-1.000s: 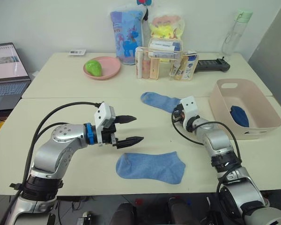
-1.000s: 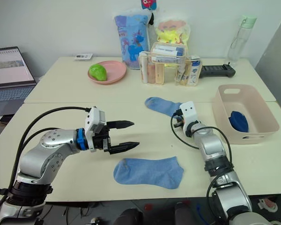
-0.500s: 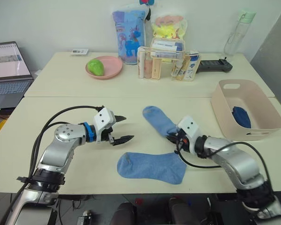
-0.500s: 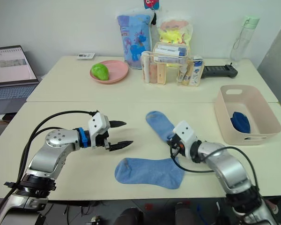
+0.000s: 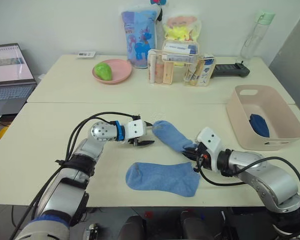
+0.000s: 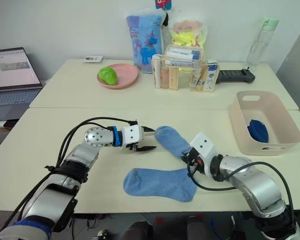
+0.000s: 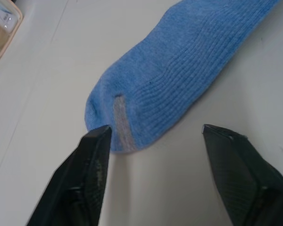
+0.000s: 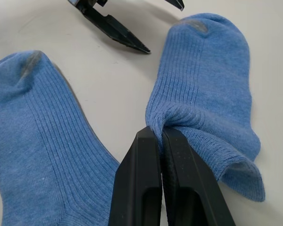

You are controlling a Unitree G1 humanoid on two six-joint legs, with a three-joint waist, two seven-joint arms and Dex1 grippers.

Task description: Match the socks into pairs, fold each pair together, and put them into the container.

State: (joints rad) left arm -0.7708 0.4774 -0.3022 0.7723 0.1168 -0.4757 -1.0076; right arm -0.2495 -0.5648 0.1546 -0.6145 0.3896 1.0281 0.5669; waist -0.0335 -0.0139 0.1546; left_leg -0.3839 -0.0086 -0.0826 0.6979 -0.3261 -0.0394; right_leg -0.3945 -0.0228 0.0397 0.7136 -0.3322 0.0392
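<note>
Two light blue socks lie on the near table. One sock (image 5: 171, 135) lies slanted; my right gripper (image 5: 193, 150) is shut on its cuff, fingers pressed together on a bunched fold (image 8: 159, 131). My left gripper (image 5: 149, 133) stands open at that sock's toe (image 7: 132, 113), one finger on each side, just short of the fabric. The other light blue sock (image 5: 162, 178) lies flat near the front edge, free of both grippers. The pale pink container (image 5: 241, 119) stands at the right with a dark navy sock (image 5: 258, 124) inside.
On the far table stand a pink plate (image 5: 121, 73) with a green object, a clear organiser (image 5: 180, 67), two bags, a bottle (image 5: 252, 37) and a black remote (image 5: 230, 70). A laptop (image 5: 7, 72) sits at the far left.
My left gripper has reached right, up to the toe of the slanted sock. My right gripper has dragged that sock's cuff nearer, beside the flat sock.
</note>
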